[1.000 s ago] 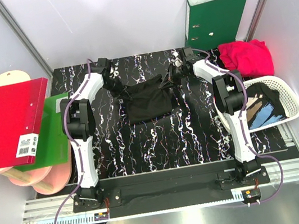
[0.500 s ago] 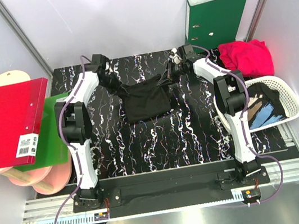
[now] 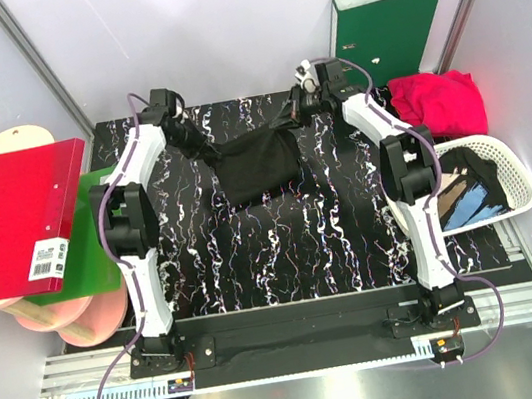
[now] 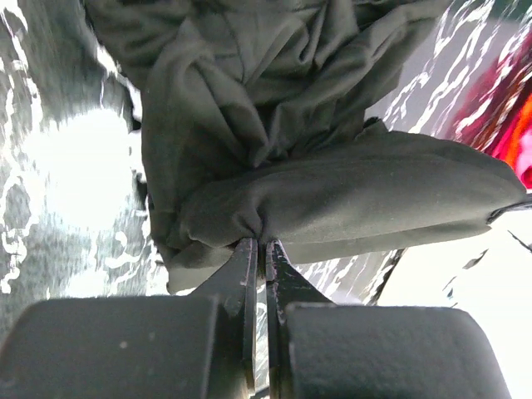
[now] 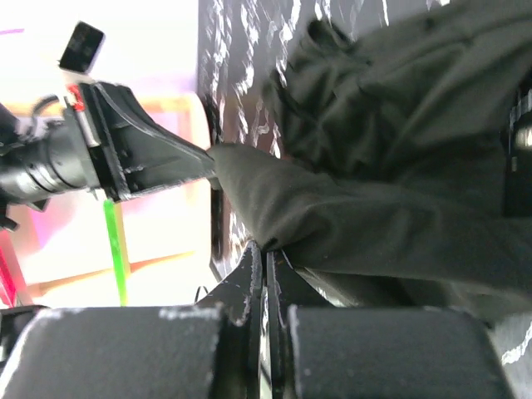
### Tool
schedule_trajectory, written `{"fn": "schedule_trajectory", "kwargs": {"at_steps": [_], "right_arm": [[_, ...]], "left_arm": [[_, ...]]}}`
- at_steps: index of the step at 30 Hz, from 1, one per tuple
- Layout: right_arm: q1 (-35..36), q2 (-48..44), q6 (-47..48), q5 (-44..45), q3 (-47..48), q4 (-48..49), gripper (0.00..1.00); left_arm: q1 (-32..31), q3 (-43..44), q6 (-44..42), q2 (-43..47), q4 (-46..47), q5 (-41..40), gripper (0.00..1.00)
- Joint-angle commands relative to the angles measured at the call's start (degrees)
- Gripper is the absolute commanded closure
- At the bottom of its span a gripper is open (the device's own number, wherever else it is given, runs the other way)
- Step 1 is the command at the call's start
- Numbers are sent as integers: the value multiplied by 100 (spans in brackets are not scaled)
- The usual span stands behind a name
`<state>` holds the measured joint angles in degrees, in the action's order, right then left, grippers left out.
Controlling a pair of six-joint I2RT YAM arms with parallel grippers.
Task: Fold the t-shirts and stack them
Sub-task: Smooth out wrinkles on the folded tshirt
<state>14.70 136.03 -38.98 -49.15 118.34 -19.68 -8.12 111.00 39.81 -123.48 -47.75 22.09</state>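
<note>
Left claw is clenched on a pinch of the black t-shirt, its tips meeting with a bunched fold of edge between them. The right claw bites the same garment at its opposite upper corner in just the same way. Judging by the task, the two hold opposite corners so the top edge is drawn out straight between them, ready to be spread flat or laid over into a fold. From above, that edge runs as a dark band from claw to claw, and the rest of the shirt hangs fairly smooth over the far middle of the marbled bench, with no print showing. Off to the right, nearer the arm bases, a white basket holds a second black tee with tan and blue print, unfolded. Further back, a crimson-pink t-shirt lies heaped at the bench's far right corner, and behind it a green binder leans on the wall
</note>
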Motion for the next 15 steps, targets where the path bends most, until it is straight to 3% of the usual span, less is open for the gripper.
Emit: {"fn": "schedule_trajectory", "kwargs": {"at_steps": [1, 7, 11, 12, 13, 15], "right_arm": [[51, 546, -381, 36, 995, 272, 100], [51, 1742, -926, 54, 2050, 176, 100], [59, 2112, -831, 317, 2184, 96, 97], [94, 2103, -752, 396, 2193, 87, 82], [103, 2077, -551, 658, 2149, 44, 77], [147, 1911, -339, 870, 2105, 17, 62]], "left_arm": [[179, 370, 298, -255, 494, 137, 100], [381, 536, 650, -817, 653, 436, 96], [408, 572, 773, -1011, 784, 463, 94], [408, 572, 782, -1055, 811, 472, 92], [408, 572, 835, -1064, 837, 481, 89], [408, 581, 835, -1055, 960, 498, 68]]}}
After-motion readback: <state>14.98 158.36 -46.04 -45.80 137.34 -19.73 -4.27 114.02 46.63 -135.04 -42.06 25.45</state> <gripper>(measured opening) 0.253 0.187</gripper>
